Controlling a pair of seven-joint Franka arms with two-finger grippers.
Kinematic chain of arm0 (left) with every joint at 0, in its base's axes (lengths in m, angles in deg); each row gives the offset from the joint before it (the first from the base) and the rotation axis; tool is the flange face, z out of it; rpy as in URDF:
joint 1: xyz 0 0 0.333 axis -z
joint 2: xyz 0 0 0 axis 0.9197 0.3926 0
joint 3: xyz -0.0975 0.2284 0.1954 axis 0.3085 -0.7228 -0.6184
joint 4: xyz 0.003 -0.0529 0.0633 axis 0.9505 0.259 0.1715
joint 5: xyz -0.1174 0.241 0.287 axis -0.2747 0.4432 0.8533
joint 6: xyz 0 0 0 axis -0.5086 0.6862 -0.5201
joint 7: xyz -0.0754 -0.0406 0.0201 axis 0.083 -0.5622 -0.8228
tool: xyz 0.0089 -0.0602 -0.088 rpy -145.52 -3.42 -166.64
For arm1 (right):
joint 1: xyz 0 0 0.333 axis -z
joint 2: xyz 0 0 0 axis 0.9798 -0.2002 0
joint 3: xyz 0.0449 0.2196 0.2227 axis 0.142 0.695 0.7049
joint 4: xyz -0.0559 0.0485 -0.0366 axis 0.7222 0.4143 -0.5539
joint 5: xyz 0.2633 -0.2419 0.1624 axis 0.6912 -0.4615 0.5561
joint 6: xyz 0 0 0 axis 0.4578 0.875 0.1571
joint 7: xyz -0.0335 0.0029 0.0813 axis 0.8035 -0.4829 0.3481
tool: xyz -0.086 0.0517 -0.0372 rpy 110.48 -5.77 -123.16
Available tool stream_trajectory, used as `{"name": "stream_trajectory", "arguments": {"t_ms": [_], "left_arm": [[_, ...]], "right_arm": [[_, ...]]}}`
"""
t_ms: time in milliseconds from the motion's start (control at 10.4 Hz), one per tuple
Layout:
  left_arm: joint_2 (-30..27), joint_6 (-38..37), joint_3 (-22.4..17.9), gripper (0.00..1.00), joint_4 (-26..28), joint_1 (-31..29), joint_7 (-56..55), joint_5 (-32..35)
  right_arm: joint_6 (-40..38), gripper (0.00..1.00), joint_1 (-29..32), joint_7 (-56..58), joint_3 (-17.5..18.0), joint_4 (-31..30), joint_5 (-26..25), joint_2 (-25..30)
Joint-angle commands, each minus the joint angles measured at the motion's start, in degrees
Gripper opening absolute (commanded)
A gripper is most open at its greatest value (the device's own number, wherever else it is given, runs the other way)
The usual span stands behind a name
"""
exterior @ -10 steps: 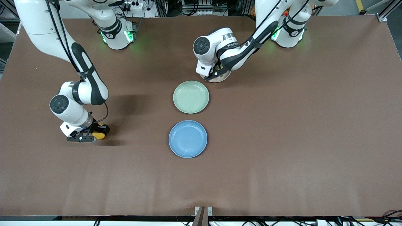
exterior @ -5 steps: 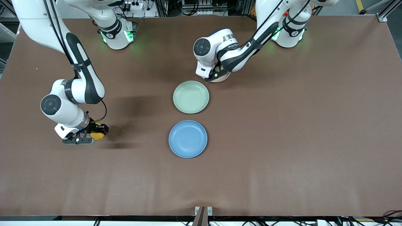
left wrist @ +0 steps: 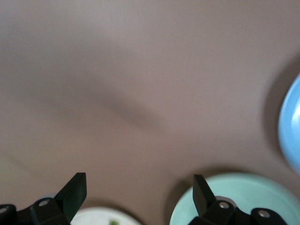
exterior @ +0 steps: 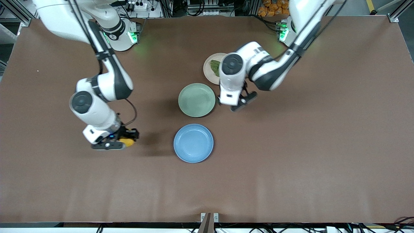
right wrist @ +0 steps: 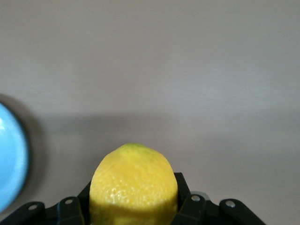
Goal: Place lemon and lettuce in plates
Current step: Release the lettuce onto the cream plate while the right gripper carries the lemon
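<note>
My right gripper is shut on the yellow lemon and holds it above the table, beside the blue plate toward the right arm's end. In the right wrist view the lemon fills the jaws, with the blue plate's rim at the edge. The dark green lettuce lies in the beige-pink plate. My left gripper is open and empty above the table, beside the pale green plate. Its fingers stand wide apart in the left wrist view.
The pale green plate sits between the beige-pink plate and the blue plate. The left wrist view shows its rim, the blue plate and a bit of the beige-pink plate. Brown table surface lies all around.
My right gripper has risen and carried the lemon toward the blue plate. My left gripper has let go of the lettuce in the beige-pink plate and moved off beside the green plate.
</note>
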Motion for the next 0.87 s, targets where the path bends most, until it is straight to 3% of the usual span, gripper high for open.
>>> {"name": "stream_trajectory", "arguments": {"t_ms": [0,289,578,770], "left_arm": [[0.18,-1.38,0.47,1.00,-4.45,-5.26,1.40,4.89],[0.09,-1.38,0.47,1.00,-6.92,-10.81,9.31,5.26],[-0.95,-3.74,0.55,1.00,-6.84,-16.34,18.08,5.35],[-1.92,-5.33,0.47,1.00,-6.23,-18.90,23.72,5.09]], "right_arm": [[-0.37,0.24,-6.36,-9.52,-0.31,12.21,0.63,-8.98],[1.99,0.24,-13.31,-16.48,-0.40,20.42,0.19,-16.64],[12.87,0.26,-18.16,-22.64,-0.58,20.70,-0.08,-21.22],[13.69,0.30,-18.78,-22.83,-0.58,20.53,0.01,-22.28]]}}
